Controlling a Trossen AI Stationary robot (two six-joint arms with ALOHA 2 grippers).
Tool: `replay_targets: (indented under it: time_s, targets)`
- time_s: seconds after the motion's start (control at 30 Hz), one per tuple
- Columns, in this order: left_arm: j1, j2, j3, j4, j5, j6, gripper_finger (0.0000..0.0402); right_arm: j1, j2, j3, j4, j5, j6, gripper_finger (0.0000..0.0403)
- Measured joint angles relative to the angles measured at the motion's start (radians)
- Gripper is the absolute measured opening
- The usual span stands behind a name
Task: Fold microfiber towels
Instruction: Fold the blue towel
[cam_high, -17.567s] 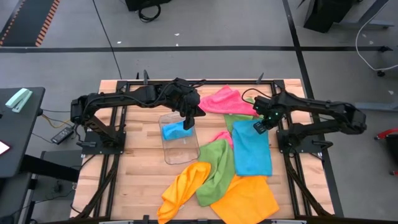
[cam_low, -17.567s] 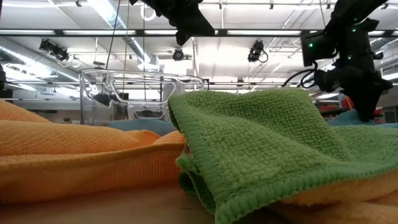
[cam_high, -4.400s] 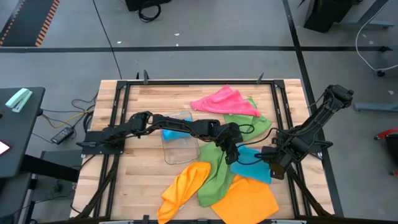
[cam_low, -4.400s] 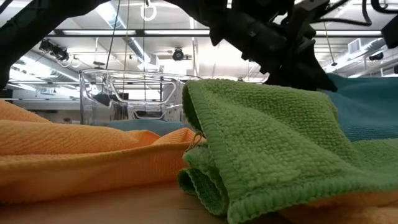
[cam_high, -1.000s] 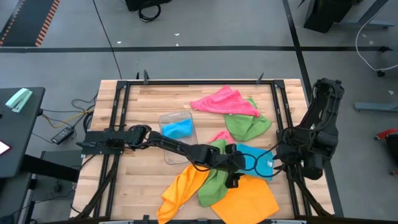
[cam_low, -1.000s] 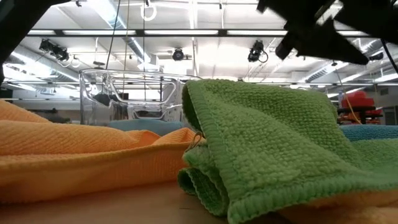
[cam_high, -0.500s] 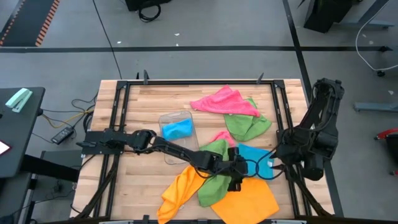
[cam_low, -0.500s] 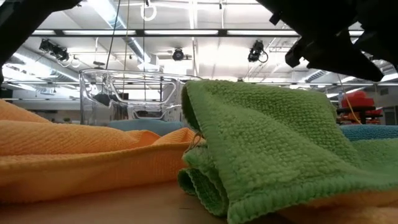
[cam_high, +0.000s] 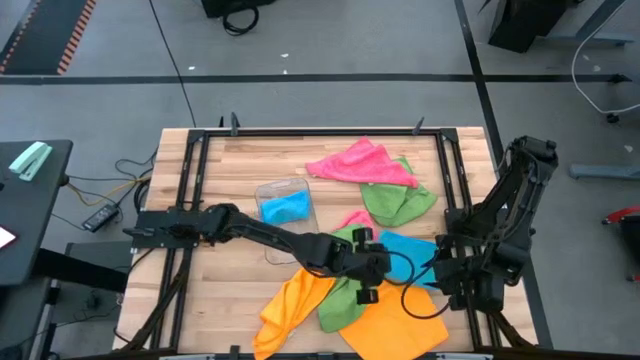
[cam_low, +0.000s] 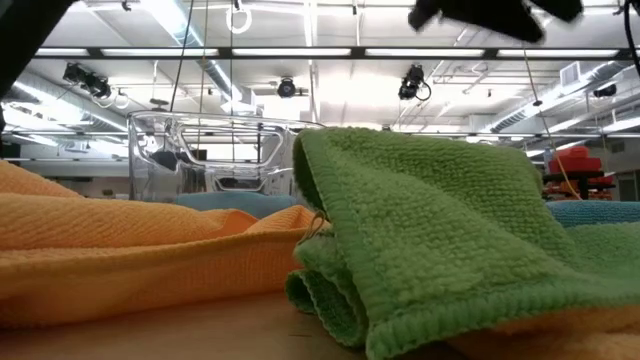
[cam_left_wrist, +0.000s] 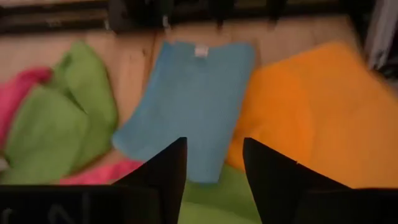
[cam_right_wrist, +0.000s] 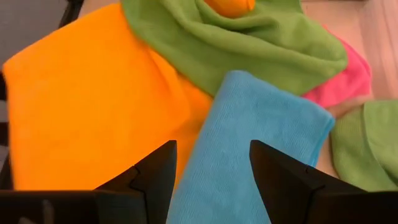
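The left tool (cam_high: 364, 290) has lifted off the sky-blue towel (cam_high: 412, 255), empty with fingers parted (wider than a moment ago). That towel lies folded on the tabletop (cam_high: 225, 280) beside the orange one (cam_high: 400, 318); the right tool (cam_right_wrist: 212, 163) hovers open above it.

Workshop area with grey floor and strip lighting.
The grey floor (cam_high: 330, 40) carries a dark line (cam_high: 300, 77) behind the wooden table (cam_high: 225, 290). A dark side table (cam_high: 25, 200) stands beside it. Ceiling lights (cam_low: 300, 52) run overhead.

No readable text, label, brand, number or sign in any view.
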Motion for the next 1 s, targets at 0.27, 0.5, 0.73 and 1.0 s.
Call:
replay_targets:
  time_s: [0.27,0.5,0.73,1.0]
  targets:
    - [-0.002,-0.108,-0.001,-0.12,-0.035,0.087,0.013,-0.135,0.094,0.0,0.154,0.011,-0.053,0.0212]
    - [0.005,-0.187,0.002,-0.19,-0.034,0.104,0.0119,-0.275,0.188,0.05,0.176,-0.061,-0.053,0.0234]
    - [0.002,-0.23,0.002,-0.23,-0.024,0.12,0.012,-0.316,0.339,0.146,0.117,-0.127,-0.015,0.0311]
    - [-0.005,-0.266,0.002,-0.299,-0.022,0.111,0.0112,-0.3,0.481,0.219,-0.015,-0.127,0.075,0.0356]
